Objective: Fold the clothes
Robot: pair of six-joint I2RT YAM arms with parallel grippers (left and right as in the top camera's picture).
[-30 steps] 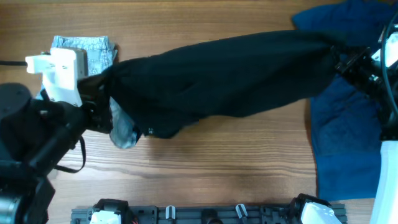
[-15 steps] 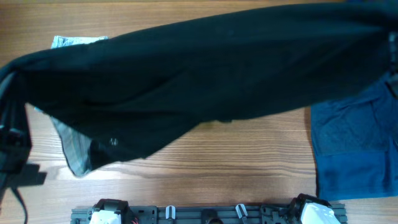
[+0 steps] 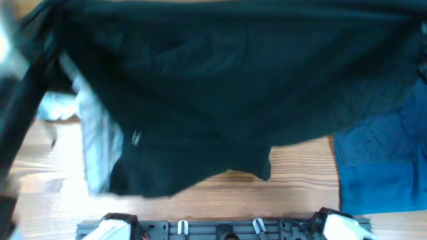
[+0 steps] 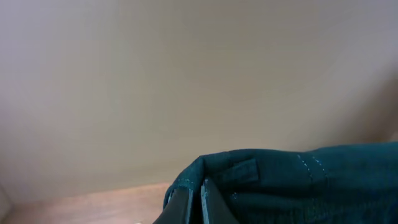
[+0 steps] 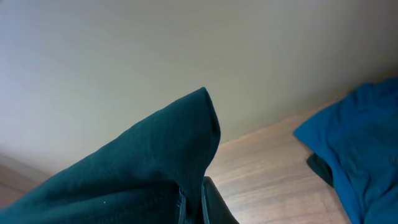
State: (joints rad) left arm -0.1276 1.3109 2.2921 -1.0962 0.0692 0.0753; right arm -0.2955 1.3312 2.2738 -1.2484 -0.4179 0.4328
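Black shorts [image 3: 227,87] hang high over the table [image 3: 300,180], stretched long from nine o'clock to three o'clock, with the left claw [image 4: 194,202] pinching the nine o'clock end tight and the right claw [image 5: 191,202] pinching the three o'clock end tight.

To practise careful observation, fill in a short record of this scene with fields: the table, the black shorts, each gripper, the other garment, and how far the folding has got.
table: wooden
black shorts: raised above the table, stretched wide, filling most of the overhead view
left gripper: shut on one end of the black shorts
right gripper: shut on the other end
blue garment: lying on the table at the right, partly hidden by the black shorts
folding: no fold made yet
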